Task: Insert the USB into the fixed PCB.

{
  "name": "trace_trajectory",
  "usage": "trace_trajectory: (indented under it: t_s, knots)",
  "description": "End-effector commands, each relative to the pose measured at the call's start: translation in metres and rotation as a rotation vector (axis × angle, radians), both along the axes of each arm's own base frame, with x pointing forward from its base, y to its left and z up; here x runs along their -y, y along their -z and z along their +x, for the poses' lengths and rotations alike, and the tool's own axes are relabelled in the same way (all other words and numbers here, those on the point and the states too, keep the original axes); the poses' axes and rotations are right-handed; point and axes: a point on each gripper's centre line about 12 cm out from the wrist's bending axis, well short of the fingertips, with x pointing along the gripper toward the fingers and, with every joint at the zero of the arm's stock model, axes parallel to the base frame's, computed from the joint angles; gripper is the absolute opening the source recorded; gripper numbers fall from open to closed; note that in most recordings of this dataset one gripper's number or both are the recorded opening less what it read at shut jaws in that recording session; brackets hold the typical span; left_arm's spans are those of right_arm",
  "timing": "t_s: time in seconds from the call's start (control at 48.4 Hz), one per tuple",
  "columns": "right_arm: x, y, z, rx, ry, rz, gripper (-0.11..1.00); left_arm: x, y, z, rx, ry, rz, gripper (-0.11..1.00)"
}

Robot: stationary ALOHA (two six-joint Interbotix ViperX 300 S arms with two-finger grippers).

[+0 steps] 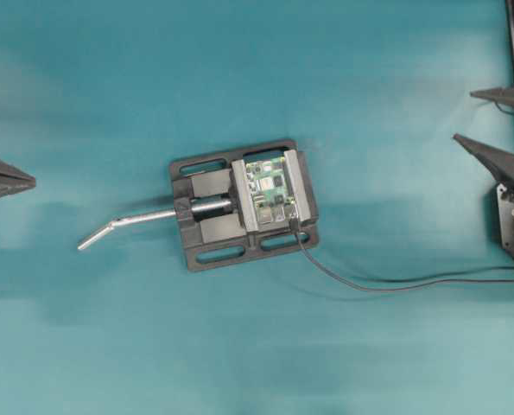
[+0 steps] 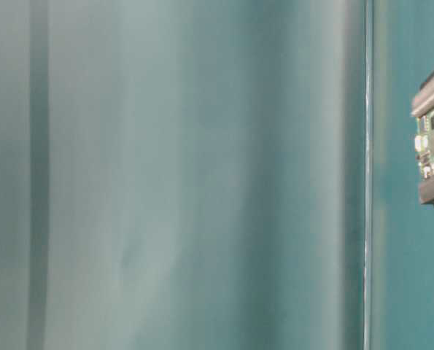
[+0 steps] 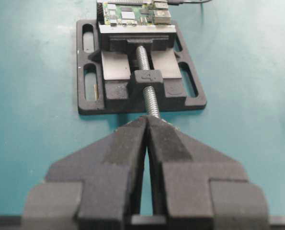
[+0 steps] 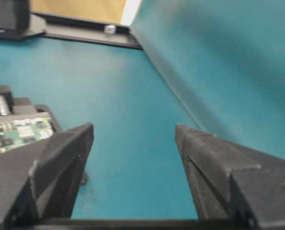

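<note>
The green board (image 1: 269,192) lies flat, clamped in the black vise (image 1: 239,206) mid-counter, its long axis across the screw. The plug (image 1: 293,226) sits at the board's near end, cable (image 1: 386,283) trailing right. Left fingers (image 3: 147,125) together; right fingers (image 4: 132,136) apart, empty.

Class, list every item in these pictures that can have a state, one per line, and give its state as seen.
Left end effector: shut, holding nothing.
Right end effector: open, holding nothing.
Vise: closed on the circuit board.
Circuit board: clamped flat in the vise.
USB plug: at the board's edge; whether fully seated cannot be told.
Cable: lying loose on the table.
Vise handle: resting on the table.
</note>
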Motion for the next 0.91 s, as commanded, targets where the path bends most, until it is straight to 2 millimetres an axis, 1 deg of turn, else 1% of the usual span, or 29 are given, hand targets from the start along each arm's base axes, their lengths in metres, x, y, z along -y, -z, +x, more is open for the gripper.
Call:
trace_trajectory:
  t_s: [0.0, 0.269, 0.434, 0.661, 0.889]
  knots:
    - [0.001, 0.0, 0.001, -0.009, 0.011, -0.005, 0.77, 0.0, -0.009, 0.002, 0.02, 0.001, 0.001, 0.01]
    - [-0.004, 0.005, 0.003, -0.036, -0.036, -0.001, 0.77, 0.0, -0.009, 0.002, 0.02, 0.001, 0.003, 0.01]
    - [-0.004, 0.007, 0.002, -0.039, -0.035, -0.001, 0.77, 0.0, -0.009, 0.002, 0.02, 0.001, 0.003, 0.01]
    - [-0.003, 0.014, 0.0, -0.044, -0.032, -0.002, 0.77, 0.0, -0.009, 0.002, 0.02, 0.003, 0.003, 0.01]
    - [-0.004, 0.011, -0.003, -0.007, -0.038, -0.001, 0.77, 0.0, -0.009, 0.002, 0.02, 0.001, 0.003, 0.01]
